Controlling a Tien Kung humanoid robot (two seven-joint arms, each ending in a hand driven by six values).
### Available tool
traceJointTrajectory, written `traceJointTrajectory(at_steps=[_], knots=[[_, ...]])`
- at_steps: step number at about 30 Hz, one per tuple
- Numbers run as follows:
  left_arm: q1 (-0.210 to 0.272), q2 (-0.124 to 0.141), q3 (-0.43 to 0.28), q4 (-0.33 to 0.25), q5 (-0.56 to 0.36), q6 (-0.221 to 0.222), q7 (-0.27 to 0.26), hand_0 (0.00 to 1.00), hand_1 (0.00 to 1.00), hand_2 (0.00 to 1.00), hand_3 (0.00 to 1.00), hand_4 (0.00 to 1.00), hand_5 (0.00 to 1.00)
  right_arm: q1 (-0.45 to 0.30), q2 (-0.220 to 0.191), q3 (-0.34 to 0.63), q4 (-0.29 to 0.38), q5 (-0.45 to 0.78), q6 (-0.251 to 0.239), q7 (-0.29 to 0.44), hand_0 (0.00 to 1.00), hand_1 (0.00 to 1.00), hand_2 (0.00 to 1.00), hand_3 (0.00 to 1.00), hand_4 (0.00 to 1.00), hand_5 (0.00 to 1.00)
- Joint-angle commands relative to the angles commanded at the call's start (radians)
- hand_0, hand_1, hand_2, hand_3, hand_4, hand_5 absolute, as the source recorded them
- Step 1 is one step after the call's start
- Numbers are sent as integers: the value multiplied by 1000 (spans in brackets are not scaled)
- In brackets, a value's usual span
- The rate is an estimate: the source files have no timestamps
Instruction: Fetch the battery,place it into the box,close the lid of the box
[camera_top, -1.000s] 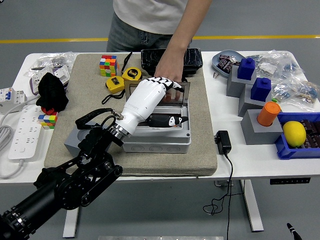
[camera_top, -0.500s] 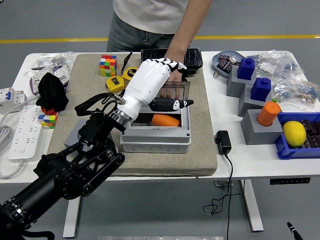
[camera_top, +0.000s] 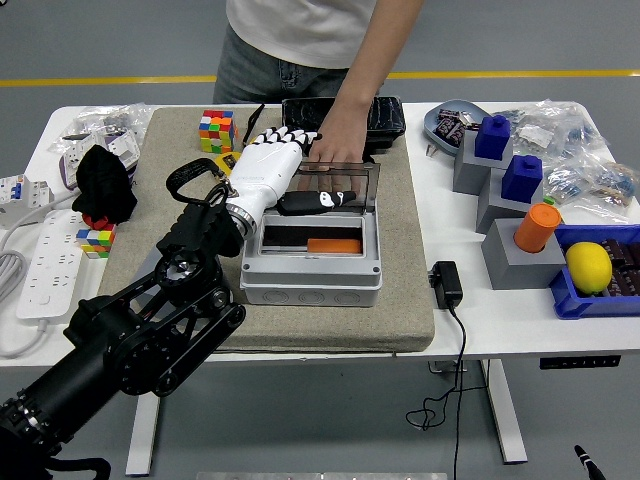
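The fingers (camera_top: 283, 137) of the robot's left hand (camera_top: 268, 170) are loosely spread and hold nothing, the white palm lying just above centre in the frame over the left end of the open lid (camera_top: 345, 177), the dark thumb (camera_top: 318, 200) stretched along the lid's lower edge. The orange battery (camera_top: 334, 245) already lies inside the grey junction box (camera_top: 311, 262) at centre frame, so the step in hand, as I judge it, is closing the lid. The smoky transparent lid stands tilted back from the box's far edge, and a person's hand (camera_top: 338, 143) reaches behind it from the upper middle of the frame. To do it well, the hand should get behind the lid's upper edge and sweep it toward the bottom of the frame, pressing evenly so the box does not slide on the grey mat (camera_top: 405, 300) covering the counter (camera_top: 520, 325). The right arm is out of view.
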Motion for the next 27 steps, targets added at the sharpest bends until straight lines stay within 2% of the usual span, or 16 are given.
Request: traceJointTrajectory(at_steps=[6,7,15,20,23,27], knots=[[1,0,12,-50,0,-38,37,945,969,904,881,998,897,1,0,2,0,-1,-1,0,852,743,722,762,998,998],[0,0,20,-69,0,-56,51,926,921,857,850,998,892,0,0,4,0,-4,-1,-1,852,743,722,762,998,998],[2,0,61,-163,0,-182,149,923,902,836,825,998,881,-2,0,2,0,-5,-2,-1,853,743,722,761,998,998],[3,0,73,-212,0,-213,186,910,896,832,820,998,877,-4,0,2,0,-7,-2,-2,851,742,721,761,998,998],[5,0,79,-233,0,-254,222,910,896,832,820,998,877,-5,0,1,0,-7,-2,-1,851,742,721,761,998,998],[7,0,89,-253,0,-274,239,908,897,838,817,998,875,-3,0,1,0,-7,-2,-1,852,742,721,762,998,998]])
